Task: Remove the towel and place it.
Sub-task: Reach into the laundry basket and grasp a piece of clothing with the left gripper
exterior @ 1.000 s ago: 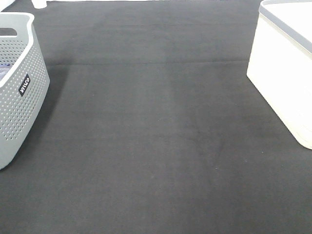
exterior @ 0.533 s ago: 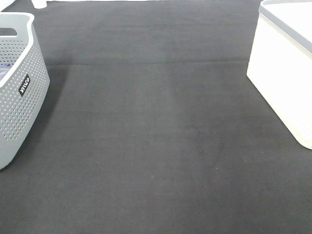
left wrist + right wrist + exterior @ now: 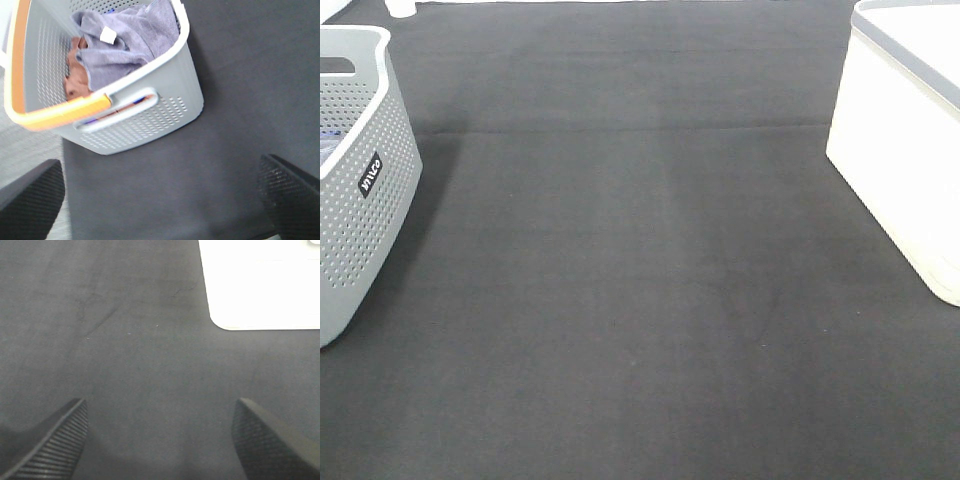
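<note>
My left gripper (image 3: 160,200) is spread wide with nothing between its jaws. Its two black ribbed fingers (image 3: 30,202) show at either side of the wrist view, above the dark bench (image 3: 240,75). The gripper hangs just short of the basket (image 3: 150,125), a grey perforated one with a slot handle in the wall that faces me.

The towel (image 3: 130,45) lies inside that basket, crumpled and grey-lavender. One fold is draped up against the rim, and its small white tag (image 3: 107,34) is turned upward. Under the towel is a brown cloth (image 3: 75,65), partly covered. An orange strip (image 3: 65,110) runs along the near rim, too blurred for me to say what it is.

My right gripper (image 3: 160,440) is likewise wide apart and holds nothing. It hangs over the dark bench, with the rounded corner of a white box (image 3: 260,285) ahead of it.

In the high view the basket stands at the left edge of the bench and the box at the right edge, well apart. The basket's side carries a small black label (image 3: 370,172).
</note>
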`<state>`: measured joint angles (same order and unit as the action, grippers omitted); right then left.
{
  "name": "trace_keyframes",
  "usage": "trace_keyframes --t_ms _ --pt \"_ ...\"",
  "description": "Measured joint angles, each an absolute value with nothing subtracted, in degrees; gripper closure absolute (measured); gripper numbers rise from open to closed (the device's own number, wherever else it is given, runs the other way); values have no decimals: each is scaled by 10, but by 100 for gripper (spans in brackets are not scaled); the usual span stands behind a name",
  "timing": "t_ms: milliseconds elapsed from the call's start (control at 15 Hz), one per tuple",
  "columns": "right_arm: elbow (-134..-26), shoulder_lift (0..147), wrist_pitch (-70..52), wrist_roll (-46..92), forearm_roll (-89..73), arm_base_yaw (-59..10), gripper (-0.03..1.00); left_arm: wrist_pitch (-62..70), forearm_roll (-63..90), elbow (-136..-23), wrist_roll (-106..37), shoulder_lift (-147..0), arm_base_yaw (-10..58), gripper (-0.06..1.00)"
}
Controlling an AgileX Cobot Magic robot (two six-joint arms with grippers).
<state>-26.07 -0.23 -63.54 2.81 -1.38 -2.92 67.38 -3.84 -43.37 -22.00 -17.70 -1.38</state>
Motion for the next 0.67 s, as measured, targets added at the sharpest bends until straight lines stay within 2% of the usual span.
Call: trace_keyframes --t_ms 667 --pt "-261 -2 -635 28 -14 -29 20 681 -96 -751 -442 -674 -14 -4"
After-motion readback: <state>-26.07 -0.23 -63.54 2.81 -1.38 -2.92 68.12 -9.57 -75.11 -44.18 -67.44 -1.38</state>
